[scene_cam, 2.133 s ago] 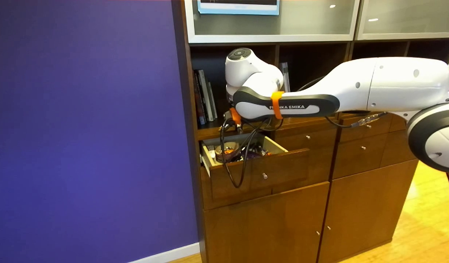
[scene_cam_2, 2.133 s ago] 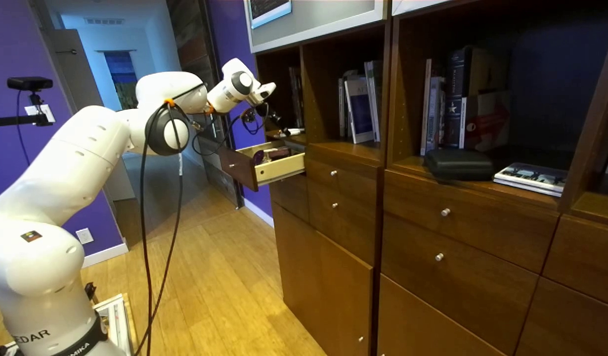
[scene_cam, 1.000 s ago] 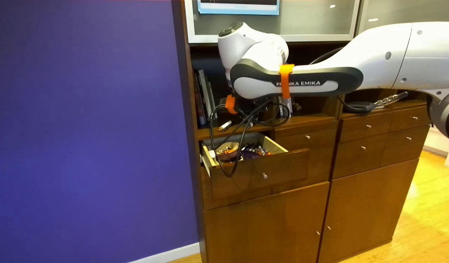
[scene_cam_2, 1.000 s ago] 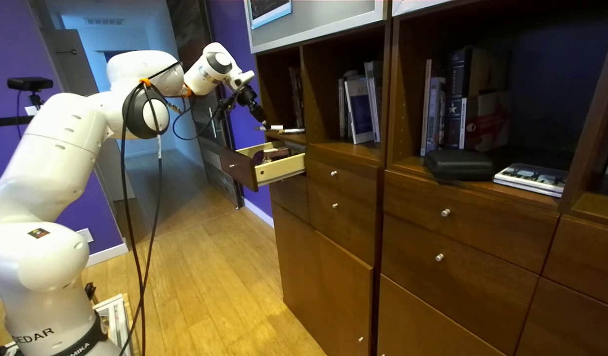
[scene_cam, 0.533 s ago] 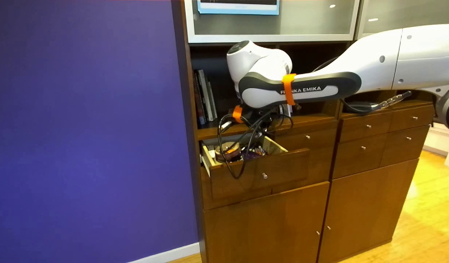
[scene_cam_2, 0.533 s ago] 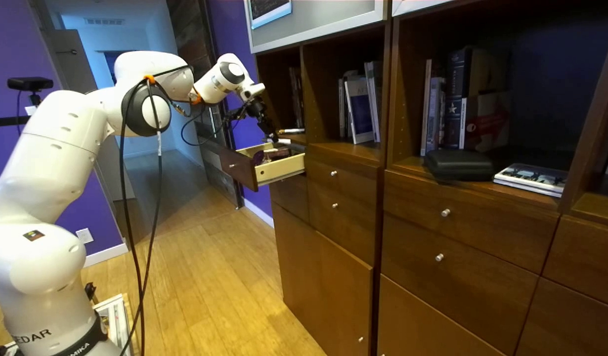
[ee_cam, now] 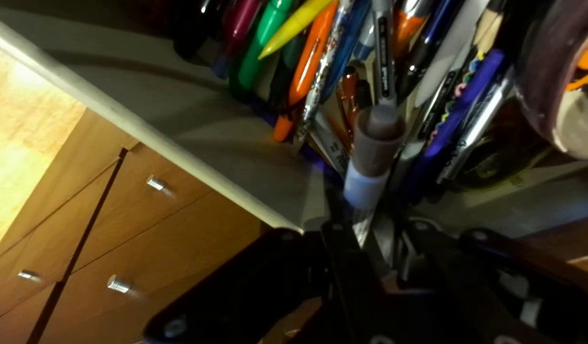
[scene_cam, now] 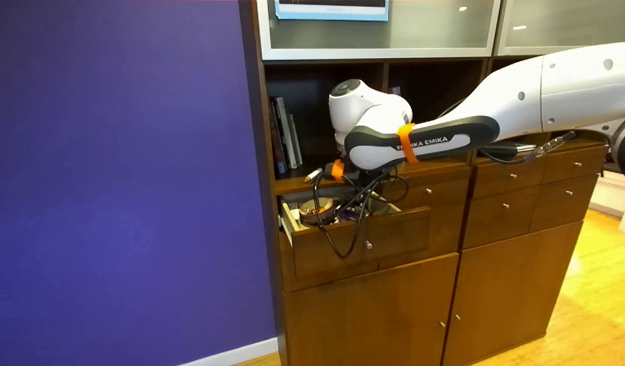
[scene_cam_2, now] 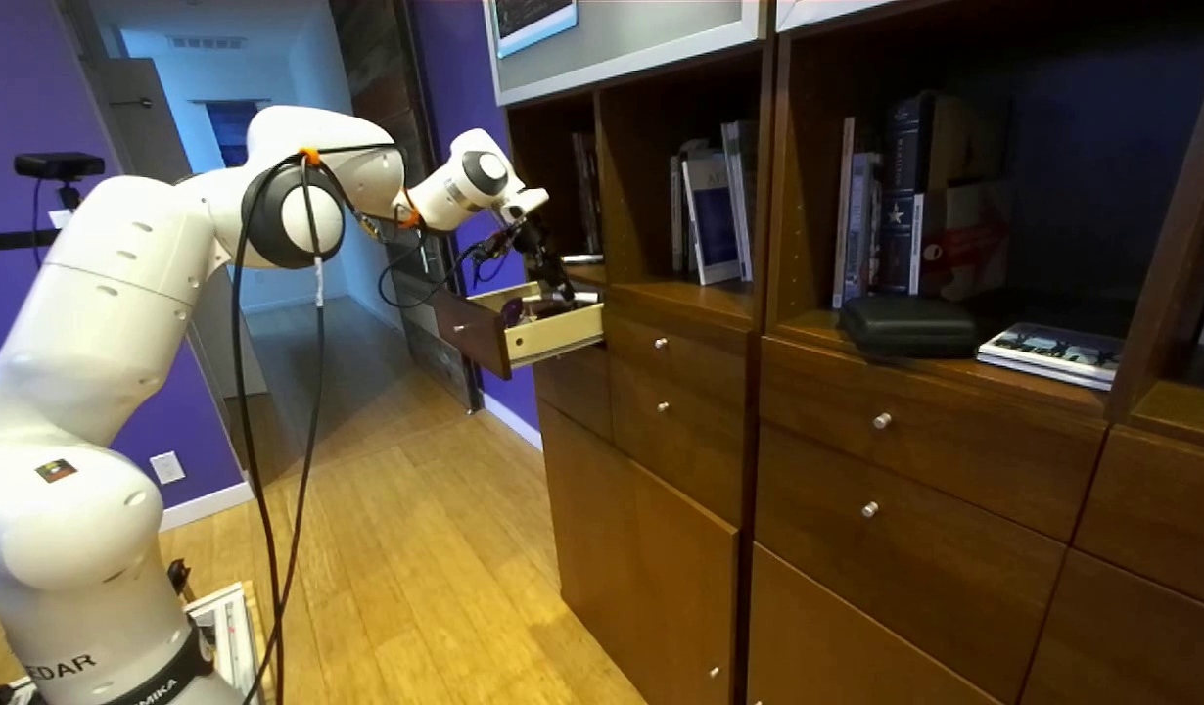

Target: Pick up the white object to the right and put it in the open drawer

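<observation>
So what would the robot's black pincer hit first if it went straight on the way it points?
Probably the multicoloured, slim, plastic-looking pens in the open brown wooden drawer; the white tubular marker held by the pincer may touch them first. Depth is unclear.

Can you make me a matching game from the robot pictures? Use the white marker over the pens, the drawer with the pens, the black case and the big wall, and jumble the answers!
Things:
1. White marker over the pens
2. Drawer with the pens
3. Black case
4. Big wall

Matches:
A. On a shelf, in front of books
B. Purple
C. Pulled open
D. Held by the end effector

Right pairs: 1-D, 2-C, 3-A, 4-B.
</observation>
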